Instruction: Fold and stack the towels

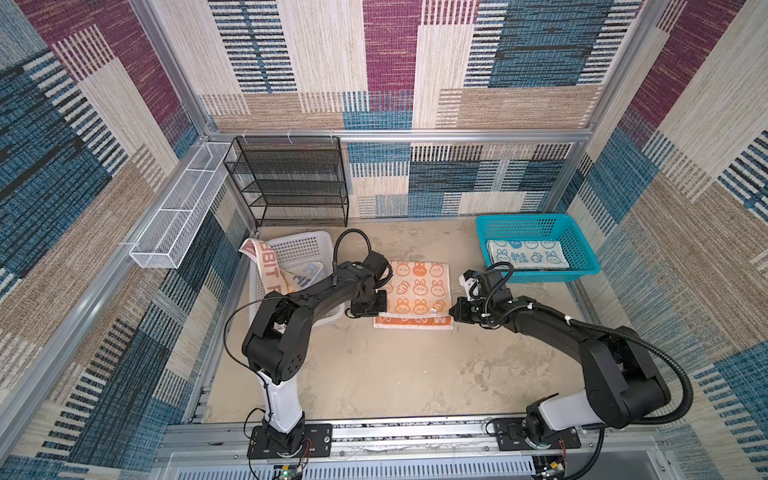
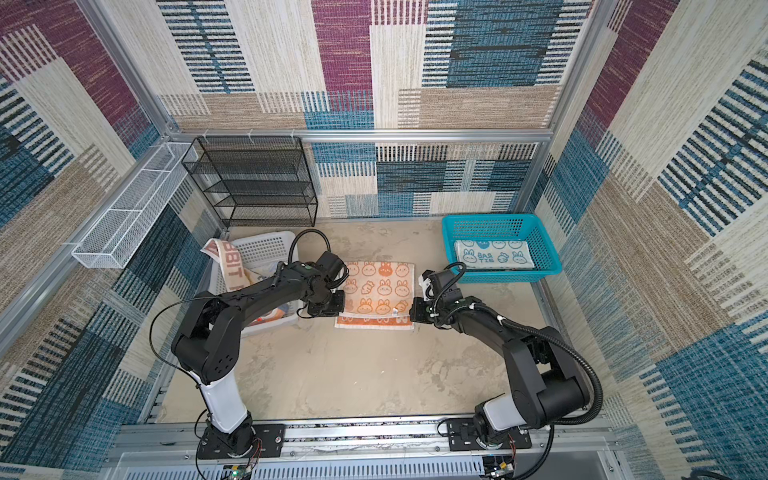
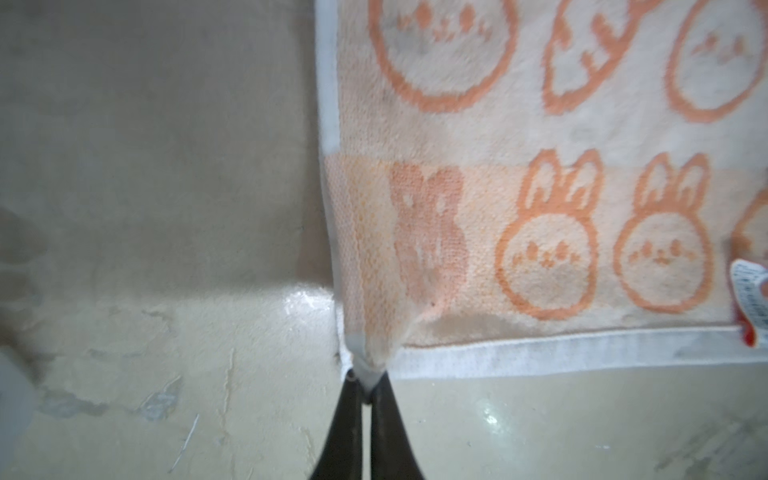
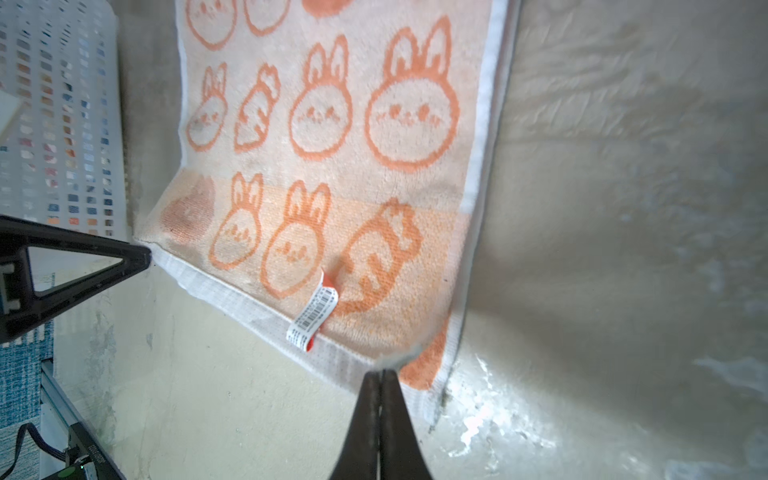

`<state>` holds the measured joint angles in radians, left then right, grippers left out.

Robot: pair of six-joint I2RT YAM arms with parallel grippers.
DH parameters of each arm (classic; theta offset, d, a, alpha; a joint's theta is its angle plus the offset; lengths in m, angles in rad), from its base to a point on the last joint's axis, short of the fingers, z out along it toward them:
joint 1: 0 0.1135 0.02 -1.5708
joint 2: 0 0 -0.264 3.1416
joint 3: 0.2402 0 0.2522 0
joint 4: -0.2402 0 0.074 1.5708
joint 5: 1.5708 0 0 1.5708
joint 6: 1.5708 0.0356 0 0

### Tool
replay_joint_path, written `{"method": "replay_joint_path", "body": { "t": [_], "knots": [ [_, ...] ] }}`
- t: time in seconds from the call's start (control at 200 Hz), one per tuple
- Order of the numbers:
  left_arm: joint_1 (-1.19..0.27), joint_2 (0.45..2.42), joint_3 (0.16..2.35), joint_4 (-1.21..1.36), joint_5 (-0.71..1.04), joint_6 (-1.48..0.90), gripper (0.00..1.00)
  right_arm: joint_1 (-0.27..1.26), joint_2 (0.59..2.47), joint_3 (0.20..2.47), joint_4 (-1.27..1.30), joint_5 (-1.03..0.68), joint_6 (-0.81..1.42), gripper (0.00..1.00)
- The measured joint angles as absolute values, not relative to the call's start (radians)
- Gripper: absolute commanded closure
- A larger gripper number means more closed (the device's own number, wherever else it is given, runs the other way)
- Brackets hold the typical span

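Rail [image 1: 415, 432] of grey metal carries both arm bases at the near edge. Beyond it spreads the beige tabletop [image 1: 395, 374], mottled and scuffed. At its middle lies the orange-rabbit towel [image 1: 419, 286]; the left gripper [image 3: 365, 386] pinches one near corner and the right gripper [image 4: 380, 374] the other. Farther left, the lettered towel [image 1: 266, 266] drapes over a white basket [image 1: 299, 247]; farther right, the blue-rabbit towel [image 1: 525, 253] lies folded in a teal basket [image 1: 536, 226]. A black mesh shelf [image 1: 291, 183] and a white wire tray [image 1: 178, 212] stand against patchwork woven walls [image 1: 390, 62].
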<state>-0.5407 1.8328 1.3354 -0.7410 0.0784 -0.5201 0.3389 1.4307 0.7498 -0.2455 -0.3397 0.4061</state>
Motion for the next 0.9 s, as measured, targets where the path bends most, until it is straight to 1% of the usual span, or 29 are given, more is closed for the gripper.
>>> {"method": "replay_joint_path", "body": {
  "t": [0.135, 0.26, 0.586, 0.751, 0.901],
  "knots": [
    [-0.541, 1.784, 1.335, -0.749, 0.083, -0.52, 1.0, 0.339, 1.389, 0.757, -0.263, -0.33, 0.406, 1.0],
    [-0.545, 1.76, 1.29, -0.744, 0.09, -0.521, 1.0, 0.339, 1.377, 0.736, -0.263, -0.334, 0.404, 1.0],
    [-0.563, 1.805, 1.181, -0.691, 0.148, -0.528, 1.0, 0.339, 1.459, 0.621, -0.204, -0.367, 0.415, 1.0],
    [-0.562, 1.84, 1.187, -0.682, 0.16, -0.528, 1.0, 0.339, 1.488, 0.616, -0.158, -0.375, 0.415, 1.0],
    [-0.547, 1.863, 1.282, -0.72, 0.137, -0.522, 1.0, 0.332, 1.501, 0.673, -0.184, -0.363, 0.414, 1.0]
  ]
}}
